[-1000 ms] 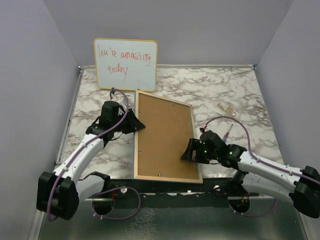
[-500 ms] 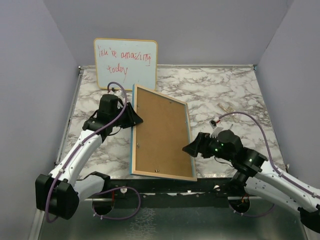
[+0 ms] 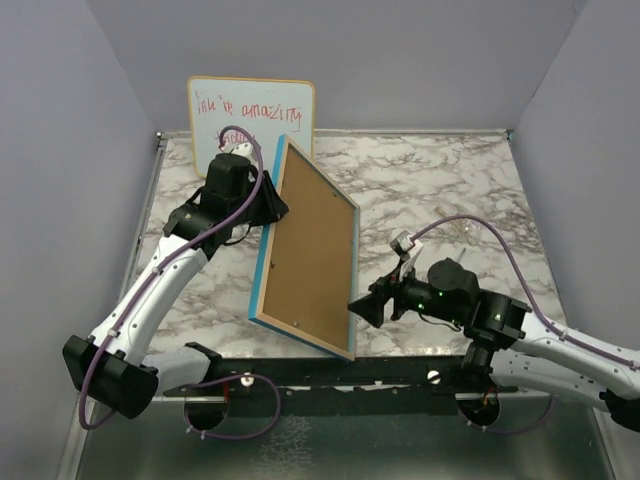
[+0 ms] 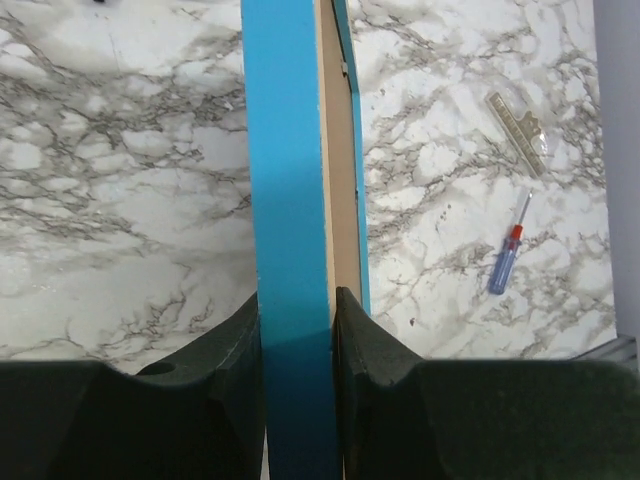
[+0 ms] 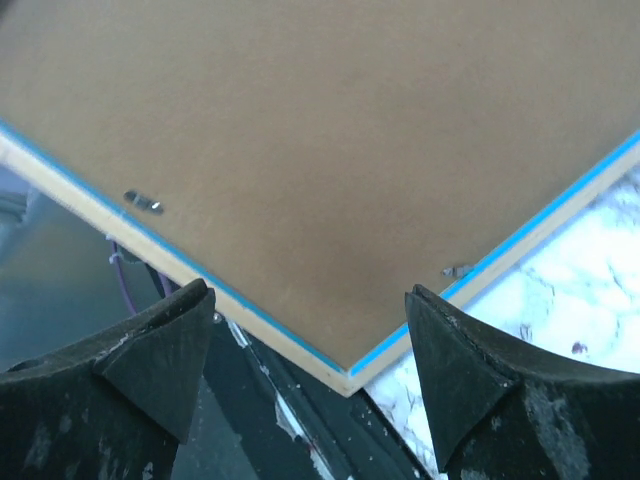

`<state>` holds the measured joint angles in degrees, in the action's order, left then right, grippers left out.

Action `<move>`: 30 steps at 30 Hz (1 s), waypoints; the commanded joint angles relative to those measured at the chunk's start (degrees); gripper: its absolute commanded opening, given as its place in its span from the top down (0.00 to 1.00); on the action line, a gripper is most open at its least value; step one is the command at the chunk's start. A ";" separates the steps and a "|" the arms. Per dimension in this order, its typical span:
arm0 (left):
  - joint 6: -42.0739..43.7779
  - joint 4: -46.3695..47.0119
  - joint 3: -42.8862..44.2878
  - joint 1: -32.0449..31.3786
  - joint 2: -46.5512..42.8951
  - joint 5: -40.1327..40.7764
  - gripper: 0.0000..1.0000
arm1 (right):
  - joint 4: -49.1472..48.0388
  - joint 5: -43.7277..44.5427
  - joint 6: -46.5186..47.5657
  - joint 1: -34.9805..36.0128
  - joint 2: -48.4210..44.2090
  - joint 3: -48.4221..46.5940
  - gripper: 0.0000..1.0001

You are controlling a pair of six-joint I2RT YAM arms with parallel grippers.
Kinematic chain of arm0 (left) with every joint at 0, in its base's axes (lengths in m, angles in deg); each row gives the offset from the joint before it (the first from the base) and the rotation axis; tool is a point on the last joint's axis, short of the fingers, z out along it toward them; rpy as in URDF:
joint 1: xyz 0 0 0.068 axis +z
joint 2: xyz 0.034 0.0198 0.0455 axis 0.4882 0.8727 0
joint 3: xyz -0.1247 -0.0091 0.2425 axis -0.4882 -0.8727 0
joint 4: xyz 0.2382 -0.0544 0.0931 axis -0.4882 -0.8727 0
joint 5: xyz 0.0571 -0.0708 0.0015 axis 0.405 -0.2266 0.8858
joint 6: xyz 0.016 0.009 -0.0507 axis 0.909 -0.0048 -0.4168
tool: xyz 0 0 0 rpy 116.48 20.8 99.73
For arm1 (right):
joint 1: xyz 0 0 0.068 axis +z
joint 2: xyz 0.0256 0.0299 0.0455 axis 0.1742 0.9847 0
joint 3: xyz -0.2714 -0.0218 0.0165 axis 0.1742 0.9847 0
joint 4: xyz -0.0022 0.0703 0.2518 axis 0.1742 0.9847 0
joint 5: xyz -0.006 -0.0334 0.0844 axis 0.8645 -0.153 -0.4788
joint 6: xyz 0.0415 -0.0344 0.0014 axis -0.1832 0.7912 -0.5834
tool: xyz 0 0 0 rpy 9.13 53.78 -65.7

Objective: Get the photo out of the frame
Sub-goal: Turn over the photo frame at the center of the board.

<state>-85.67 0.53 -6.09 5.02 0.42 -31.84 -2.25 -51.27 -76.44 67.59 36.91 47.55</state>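
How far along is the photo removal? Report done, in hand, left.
Done: the frame is tipped up on edge, back showing. In hand: the left gripper clamps its blue rim; the right gripper hovers open at the back's near corner. Left: backing board in place; the photo, unseen, is not out.

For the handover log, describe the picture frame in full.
The frame is a rectangle with a narrow bright blue rim, pale wood edging and a brown backing board with small metal tabs. It is tilted steeply, back facing the open right hand, which flanks a near corner. The left hand clamps its blue edge.
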 commanded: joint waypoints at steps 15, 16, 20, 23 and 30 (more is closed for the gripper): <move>7.75 -13.98 27.55 -15.05 10.28 23.52 1.00 | -7.81 44.90 -3.73 27.20 8.36 -5.81 0.15; 8.03 -14.59 28.45 -16.13 11.25 24.78 1.00 | -6.31 44.64 -5.06 27.21 7.55 -6.34 0.14; 7.49 -15.88 31.13 -21.27 14.05 28.69 1.00 | 8.94 46.87 -16.52 26.65 7.34 -12.15 0.12; 6.57 -15.69 31.25 -25.66 16.26 30.80 1.00 | 15.92 48.00 -23.15 26.47 6.86 -14.75 0.11; 3.09 -15.67 30.59 -38.33 22.33 39.97 1.00 | 39.04 56.94 -52.41 26.29 -1.03 -11.70 0.12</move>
<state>-77.78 -15.77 24.51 -26.55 19.15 1.06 16.94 -2.57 -108.48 94.28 39.44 34.37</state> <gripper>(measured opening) 0.273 0.883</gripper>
